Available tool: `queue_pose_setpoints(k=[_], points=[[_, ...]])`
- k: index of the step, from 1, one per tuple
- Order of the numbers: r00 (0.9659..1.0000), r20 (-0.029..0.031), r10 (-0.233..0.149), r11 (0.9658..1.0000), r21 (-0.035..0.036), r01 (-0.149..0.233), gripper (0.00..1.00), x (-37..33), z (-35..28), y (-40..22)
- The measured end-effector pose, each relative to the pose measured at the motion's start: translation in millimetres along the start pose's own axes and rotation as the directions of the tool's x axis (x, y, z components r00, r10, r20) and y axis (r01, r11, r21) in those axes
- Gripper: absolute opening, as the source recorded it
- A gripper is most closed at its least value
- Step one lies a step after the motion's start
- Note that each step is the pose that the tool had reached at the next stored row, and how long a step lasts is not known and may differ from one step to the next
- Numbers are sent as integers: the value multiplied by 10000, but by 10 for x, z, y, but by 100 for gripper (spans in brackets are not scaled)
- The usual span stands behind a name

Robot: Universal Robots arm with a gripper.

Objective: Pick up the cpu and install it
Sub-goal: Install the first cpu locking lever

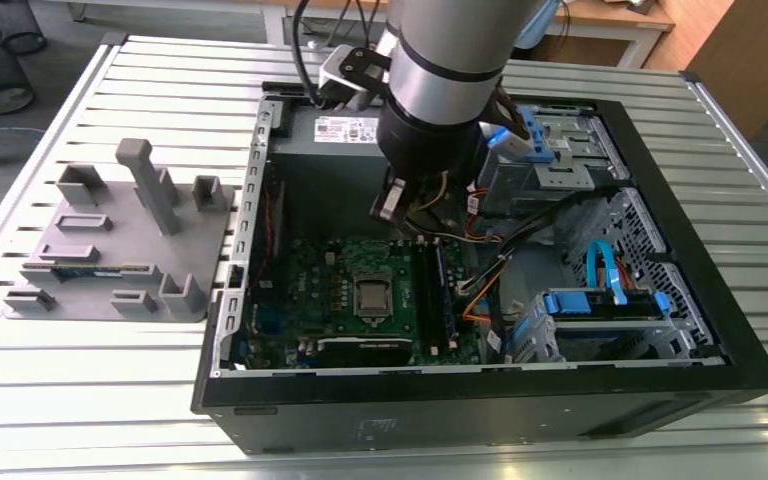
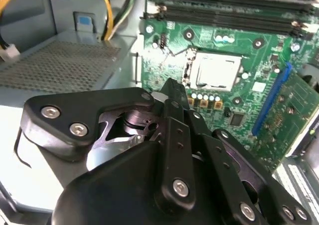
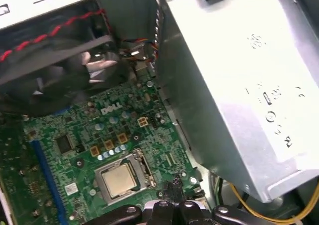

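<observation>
Plainly, in the exterior view, the arm (image 1: 444,70) reaches down into the open computer case (image 1: 491,395), which lies on a slatted metal table (image 1: 117,400). The gripper (image 1: 408,208) hangs inside the case, above the far edge of the green circuit board (image 1: 331,270). The cpu (image 1: 373,296) sits flat in the metal-framed socket (image 1: 373,279) near the middle of that board, on the near side of the gripper and apart from it. On the exterior view's left, outside the case, lies the grey block tray (image 1: 117,250).

In the second wrist view the gripper (image 2: 169,90) shows as black linkage, its tip over the board's edge beside a perforated grey metal box (image 2: 60,65). The cpu (image 2: 217,70) lies beyond the tip, square in its socket with the dull silvery top up, and the gripper does not touch it. A blue slot (image 2: 271,100) runs along one side of it and long black memory slots (image 2: 229,5) lie past it. Yellow wires (image 2: 107,10) drop beside the box.

In the first wrist view the cpu (image 3: 118,179) lies seated in the socket, with a strip of green board between it and the gripper (image 3: 174,195). A black fan (image 3: 55,75) stands at the board's far edge, and a large silver metal box (image 3: 239,85) rises beside the board. The jaws are pressed together.
</observation>
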State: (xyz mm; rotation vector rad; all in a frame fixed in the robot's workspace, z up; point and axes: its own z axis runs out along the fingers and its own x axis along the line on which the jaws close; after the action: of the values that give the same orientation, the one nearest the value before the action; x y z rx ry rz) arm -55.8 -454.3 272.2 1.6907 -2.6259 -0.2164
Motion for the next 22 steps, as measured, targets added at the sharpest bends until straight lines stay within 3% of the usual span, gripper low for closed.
queue_pose_setpoints(k=[8,22], points=[[10000,12,-1,10000,-7,1,11,-104,78,-76],[10000,15,-1,10000,-8,1,11,-159,192,-79]])
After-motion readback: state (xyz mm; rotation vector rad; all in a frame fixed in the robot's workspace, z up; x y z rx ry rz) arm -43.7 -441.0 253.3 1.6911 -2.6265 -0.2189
